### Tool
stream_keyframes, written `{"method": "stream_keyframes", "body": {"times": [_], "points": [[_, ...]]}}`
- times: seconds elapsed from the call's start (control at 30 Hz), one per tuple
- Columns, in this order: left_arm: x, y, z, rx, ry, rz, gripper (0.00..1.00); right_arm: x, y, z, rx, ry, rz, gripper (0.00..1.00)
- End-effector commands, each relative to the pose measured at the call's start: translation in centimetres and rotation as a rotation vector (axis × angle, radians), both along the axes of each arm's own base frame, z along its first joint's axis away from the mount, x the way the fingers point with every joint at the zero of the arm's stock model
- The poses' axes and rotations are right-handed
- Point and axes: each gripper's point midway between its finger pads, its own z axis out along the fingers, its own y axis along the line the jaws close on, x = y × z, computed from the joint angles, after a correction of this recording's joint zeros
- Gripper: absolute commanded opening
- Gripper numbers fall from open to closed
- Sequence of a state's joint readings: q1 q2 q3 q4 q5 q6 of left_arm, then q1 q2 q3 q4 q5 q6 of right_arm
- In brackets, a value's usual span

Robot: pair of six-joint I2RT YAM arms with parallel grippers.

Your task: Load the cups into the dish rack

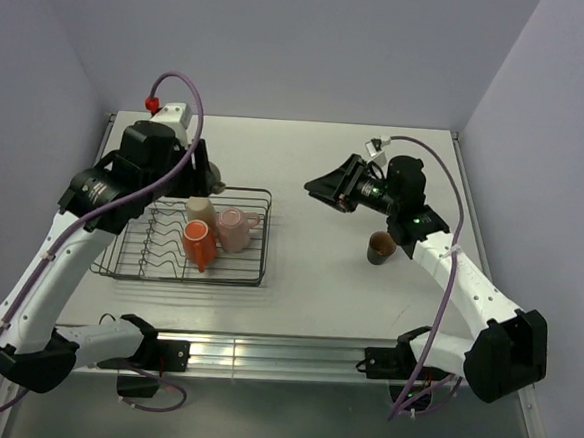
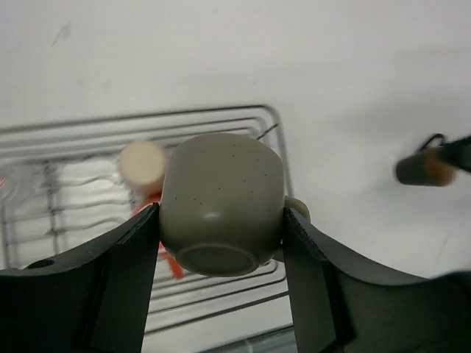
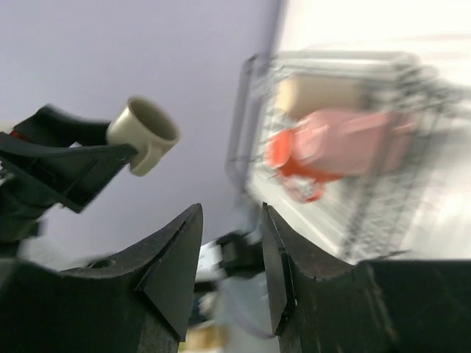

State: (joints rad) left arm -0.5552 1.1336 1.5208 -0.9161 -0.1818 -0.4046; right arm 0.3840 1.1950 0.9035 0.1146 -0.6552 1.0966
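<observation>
My left gripper (image 2: 221,217) is shut on the small olive-green cup (image 2: 221,195), held bottom toward the camera above the back edge of the dish rack (image 2: 73,140). In the top view the left gripper (image 1: 212,177) is over the rack's (image 1: 128,268) far edge. The beige tumbler (image 1: 200,211), pink mug (image 1: 236,228) and orange mug (image 1: 198,245) sit in the rack. The dark brown mug (image 1: 381,248) stands on the table to the right. My right gripper (image 1: 322,194) is open and empty, raised left of the brown mug. The clear glass is in the rack.
The white table (image 1: 318,281) ends at a metal rail along the near edge (image 1: 283,354). Purple walls close the back and both sides. The right arm's forearm (image 1: 449,270) passes just right of the brown mug.
</observation>
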Motion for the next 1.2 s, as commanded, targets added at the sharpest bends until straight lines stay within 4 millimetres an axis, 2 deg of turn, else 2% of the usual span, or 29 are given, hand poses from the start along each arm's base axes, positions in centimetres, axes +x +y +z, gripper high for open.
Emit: {"method": "stream_keyframes", "body": {"times": [0.0, 0.07, 0.23, 0.27, 0.37, 0.53, 0.57, 0.63, 0.87, 1.17], "points": [[-0.6, 4.8, -1.6, 0.048, 0.128, 0.202, 0.0, 1.5, -3.3, -2.3, -0.224, -0.057, -0.1, 0.46], [-0.5, 7.0, -2.9, 0.077, 0.185, 0.282, 0.0, 1.9, -4.2, -3.0, -0.286, -0.062, -0.111, 0.45], [0.4, 10.1, -6.7, 0.058, 0.308, 0.428, 0.0, 2.9, -5.2, -3.8, -0.359, -0.056, -0.099, 0.46], [0.8, 11.3, -7.5, 0.051, 0.324, 0.47, 0.0, 3.1, -5.2, -3.8, -0.366, -0.054, -0.098, 0.45], [1.4, 13.4, -8.7, 0.036, 0.353, 0.534, 0.0, 3.3, -5.7, -4.3, -0.394, -0.05, -0.102, 0.45], [1.2, 16.3, -10.3, 0.041, 0.38, 0.601, 0.0, 3.2, -5.9, -4.8, -0.409, -0.044, -0.106, 0.45], [1.0, 17.7, -10.7, 0.031, 0.392, 0.642, 0.0, 3.2, -5.9, -4.8, -0.411, -0.044, -0.104, 0.45], [1.0, 18.7, -11.2, 0.035, 0.4, 0.656, 0.0, 3.3, -5.8, -4.9, -0.413, -0.043, -0.103, 0.45], [1.2, 20.1, -13.9, 0.041, 0.462, 0.703, 0.0, 3.5, -5.8, -5.8, -0.423, -0.024, -0.096, 0.45], [1.9, 21.6, -16.1, 0.019, 0.514, 0.755, 0.0, 3.2, -5.7, -6.6, -0.425, -0.013, -0.076, 0.45]]}}
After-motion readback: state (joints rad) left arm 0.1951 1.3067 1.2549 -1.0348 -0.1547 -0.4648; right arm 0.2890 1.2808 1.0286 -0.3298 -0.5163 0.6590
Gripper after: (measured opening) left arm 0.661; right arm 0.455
